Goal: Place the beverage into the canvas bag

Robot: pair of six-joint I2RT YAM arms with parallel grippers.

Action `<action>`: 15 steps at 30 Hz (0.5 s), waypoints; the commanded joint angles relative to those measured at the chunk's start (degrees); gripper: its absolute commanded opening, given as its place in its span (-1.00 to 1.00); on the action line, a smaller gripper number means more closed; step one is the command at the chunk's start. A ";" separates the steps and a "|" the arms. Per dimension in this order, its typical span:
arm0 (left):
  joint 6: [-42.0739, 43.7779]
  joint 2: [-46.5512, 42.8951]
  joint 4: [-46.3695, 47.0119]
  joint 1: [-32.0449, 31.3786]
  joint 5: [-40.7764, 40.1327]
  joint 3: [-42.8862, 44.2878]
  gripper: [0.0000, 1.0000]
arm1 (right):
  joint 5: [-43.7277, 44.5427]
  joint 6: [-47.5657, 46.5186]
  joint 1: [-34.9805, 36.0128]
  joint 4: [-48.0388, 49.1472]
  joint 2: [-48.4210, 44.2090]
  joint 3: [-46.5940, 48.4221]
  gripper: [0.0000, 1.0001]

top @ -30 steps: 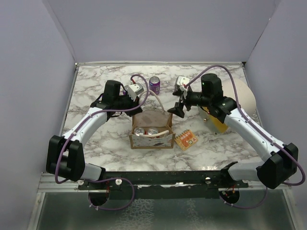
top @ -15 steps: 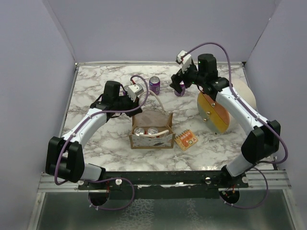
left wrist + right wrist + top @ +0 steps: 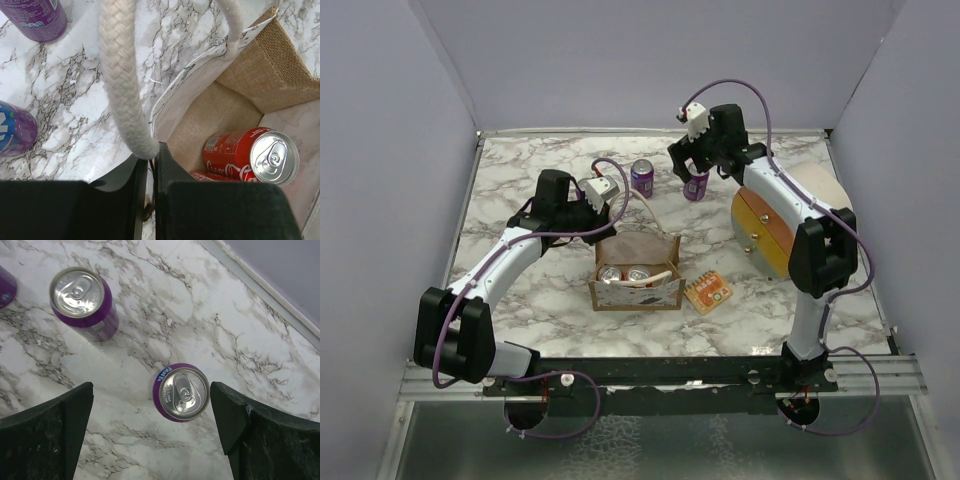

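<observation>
The tan canvas bag (image 3: 637,272) stands mid-table with its mouth up and two red cola cans (image 3: 250,157) inside. My left gripper (image 3: 150,161) is shut on the bag's white rope handle (image 3: 120,75), holding it up off the bag's far-left side. My right gripper (image 3: 151,402) is open, pointing down over an upright purple beverage can (image 3: 181,392) at the back of the table. The can sits between the wide-spread fingers, nearer the right one, and touches neither. A second purple can (image 3: 82,297) stands to its left, seen also in the top view (image 3: 642,177).
An orange snack packet (image 3: 708,292) lies right of the bag. A large round tan and orange drum (image 3: 775,225) lies on its side at the right under my right arm. Purple walls close the table's back and sides.
My right arm has swung from beside the bag to the back of the table, over the purple can, and its jaws have opened wider. My left gripper has stayed on the handle.
</observation>
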 commanded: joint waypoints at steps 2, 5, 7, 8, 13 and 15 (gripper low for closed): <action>0.54 -1.55 0.76 -0.38 1.00 -0.52 -0.83 | 2.89 0.81 -1.94 -2.09 5.33 4.82 1.00; 0.61 -1.72 0.71 -0.35 0.83 -0.60 -0.83 | 2.44 1.00 -3.12 -3.51 8.02 6.92 1.00; 0.64 -1.71 0.69 -0.37 0.83 -0.60 -0.84 | 1.95 0.88 -3.83 -4.38 9.52 8.04 1.00; 0.64 -1.73 0.75 -0.32 0.77 -0.62 -0.84 | 1.64 0.77 -4.06 -4.89 10.20 8.63 0.99; 0.61 -1.63 0.75 -0.32 0.75 -0.54 -0.83 | 0.44 0.66 -4.61 -6.94 12.73 10.51 1.00; 0.57 -1.66 0.75 -0.30 0.61 -0.53 -0.84 | 0.28 0.72 -4.79 -7.31 13.37 10.86 1.00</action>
